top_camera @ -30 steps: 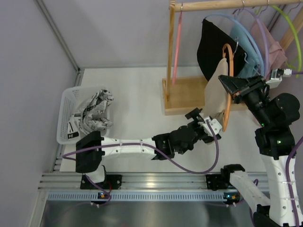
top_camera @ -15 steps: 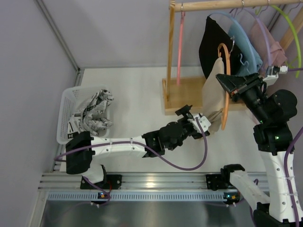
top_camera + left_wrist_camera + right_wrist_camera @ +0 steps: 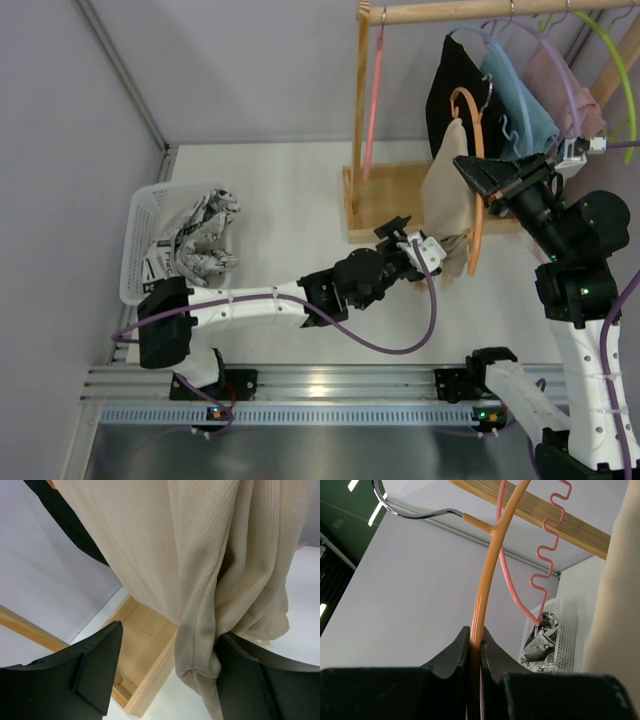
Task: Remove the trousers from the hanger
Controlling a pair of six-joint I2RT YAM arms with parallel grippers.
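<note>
Hanging on the orange hanger [image 3: 479, 232], the beige trousers [image 3: 447, 185] were seen in front of the wooden rack [image 3: 392, 200], with their lower end gathered into a loose bunch well above the table [image 3: 280, 190]. The hanger was held off the rail [image 3: 470, 10] by the right tool [image 3: 466, 166], which was clenched on its orange wire; in the right wrist view both fingers [image 3: 455, 655] were pressed against the wire just below the metal hook. The left tool [image 3: 167, 650] was found at the lower end of the trousers with its jaws released and wide apart. The bunched fabric was placed between them and touched only the right one of the two fingers. A black garment [image 3: 455, 80] and a blue garment [image 3: 515, 100] were hung behind the trousers, and a pink hanger [image 3: 375, 90] beside them. Far to the left a white basket [image 3: 138, 245] with a patterned cloth [image 3: 200, 240] was standing.
</note>
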